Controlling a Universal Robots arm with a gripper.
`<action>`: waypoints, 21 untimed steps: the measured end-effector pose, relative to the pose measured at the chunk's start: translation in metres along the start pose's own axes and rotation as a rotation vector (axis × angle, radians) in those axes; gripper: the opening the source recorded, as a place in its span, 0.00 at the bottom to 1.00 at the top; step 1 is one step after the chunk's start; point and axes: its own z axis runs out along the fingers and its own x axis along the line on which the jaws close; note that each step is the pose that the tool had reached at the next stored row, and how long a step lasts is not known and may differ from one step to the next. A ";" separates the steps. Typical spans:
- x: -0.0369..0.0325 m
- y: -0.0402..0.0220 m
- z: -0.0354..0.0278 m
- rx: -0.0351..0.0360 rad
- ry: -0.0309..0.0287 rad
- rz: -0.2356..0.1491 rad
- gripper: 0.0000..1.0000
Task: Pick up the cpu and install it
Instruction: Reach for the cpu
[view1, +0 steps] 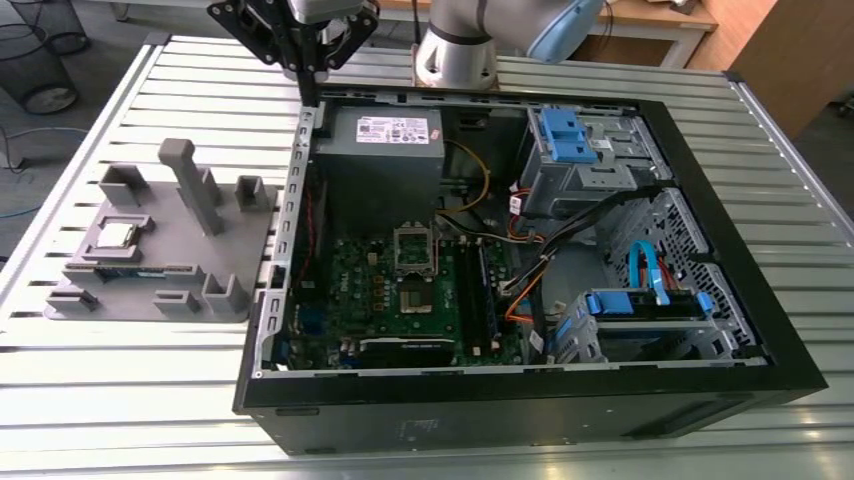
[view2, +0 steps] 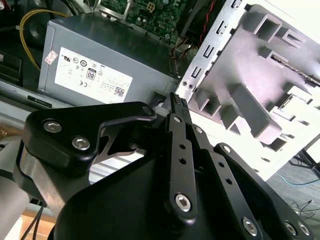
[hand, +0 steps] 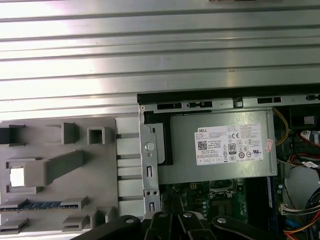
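The cpu (view1: 118, 235) is a small silver square lying in a recess of the grey tray (view1: 200, 270), at the exterior view's left; in the first wrist view the cpu (hand: 17, 176) shows as a bright square. My gripper (view1: 310, 95) hangs high above the case's back left corner, well away from the cpu, with its black fingers (view2: 176, 107) shut together and holding nothing. The motherboard socket (view1: 414, 256) sits in the middle of the green board inside the open case; in the first wrist view the socket (hand: 222, 186) is just past the power supply.
The open black computer case (view1: 747, 330) takes up the middle and right of the slatted metal table (view1: 134, 400). A grey power supply (view1: 387, 135) lies beside the gripper. A blue memory stick (hand: 42, 205) and tall posts (view1: 187, 180) stand on the tray.
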 end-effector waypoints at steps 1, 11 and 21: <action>0.0013 -0.0001 -0.0001 0.0001 0.0001 0.000 0.11; 0.0139 -0.0010 -0.0003 0.0001 0.0001 0.000 0.11; 0.0256 -0.0019 -0.0006 0.0001 0.0001 0.000 0.11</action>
